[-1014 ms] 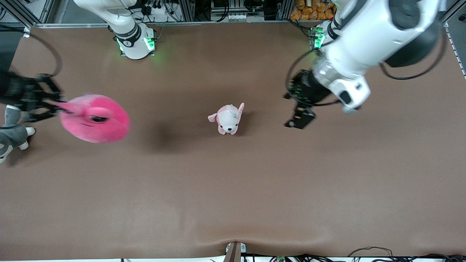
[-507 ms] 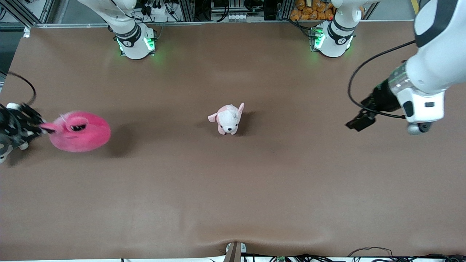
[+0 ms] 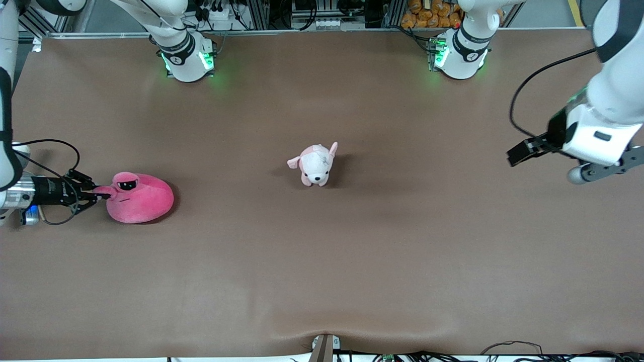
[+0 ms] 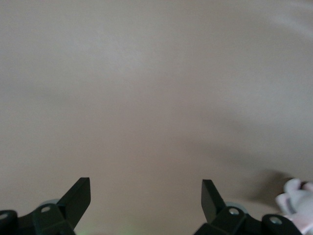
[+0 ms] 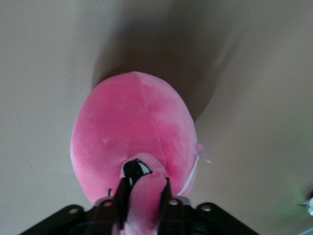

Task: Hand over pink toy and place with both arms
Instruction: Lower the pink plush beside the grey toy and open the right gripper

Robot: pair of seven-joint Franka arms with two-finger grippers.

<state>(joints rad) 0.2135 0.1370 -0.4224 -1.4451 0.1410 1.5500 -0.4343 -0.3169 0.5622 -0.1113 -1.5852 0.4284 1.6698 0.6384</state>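
Observation:
The pink toy (image 3: 141,200) (image 5: 132,132) rests on the brown table (image 3: 322,271) near the right arm's end, its black eye on top. My right gripper (image 3: 102,193) (image 5: 145,195) lies low beside it, with its fingers pinching a pink fold by the eye. The left gripper (image 3: 518,152) (image 4: 146,193) hangs open and empty over the left arm's end of the table, well away from the toy.
A small pale pink-and-white puppy plush (image 3: 314,165) (image 4: 296,201) stands in the table's middle. The right arm's base (image 3: 186,55) and the left arm's base (image 3: 460,50) sit along the table's edge farthest from the front camera.
The right gripper has brought the pink toy down out of the air onto the table. The left arm has swung away from the middle toward its own end.

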